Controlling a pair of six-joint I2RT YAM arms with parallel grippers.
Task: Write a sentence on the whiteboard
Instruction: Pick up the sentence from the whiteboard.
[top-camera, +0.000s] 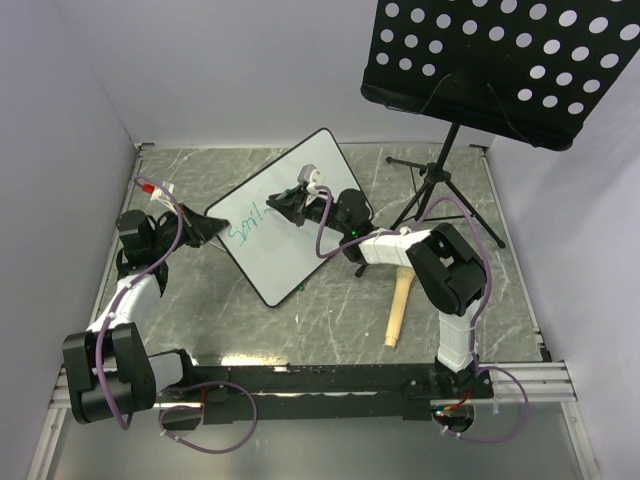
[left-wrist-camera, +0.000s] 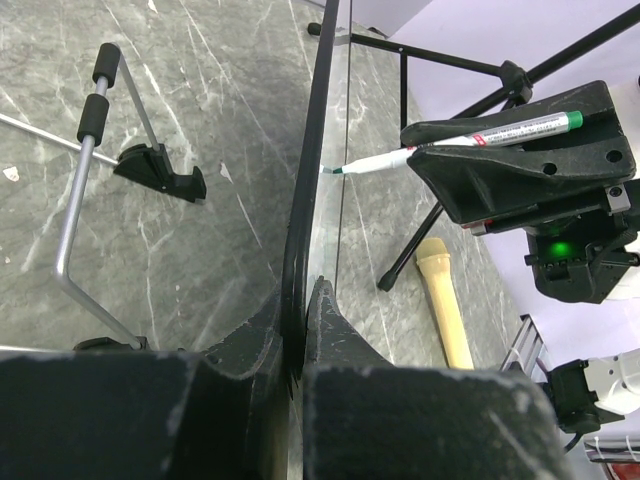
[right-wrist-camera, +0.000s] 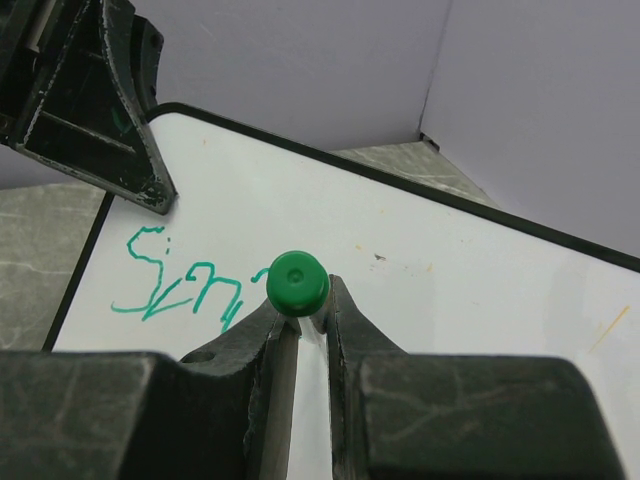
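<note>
Left fingers (left-wrist-camera: 243, 348) clamp the whiteboard's (top-camera: 286, 258) 9 o'clock corner. Right fingers (right-wrist-camera: 243, 345) grip a green marker (right-wrist-camera: 297, 281), its tip against the board.

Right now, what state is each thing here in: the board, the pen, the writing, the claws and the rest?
Whiteboard: propped at a tilt, partly written on.
Writing: unfinished, only a few teal letters.
Marker: uncapped, tip on the board.
Left gripper: shut on the board's edge.
Right gripper: shut on the marker.
Music stand: upright on its tripod.
Wooden handle: lying flat.
</note>
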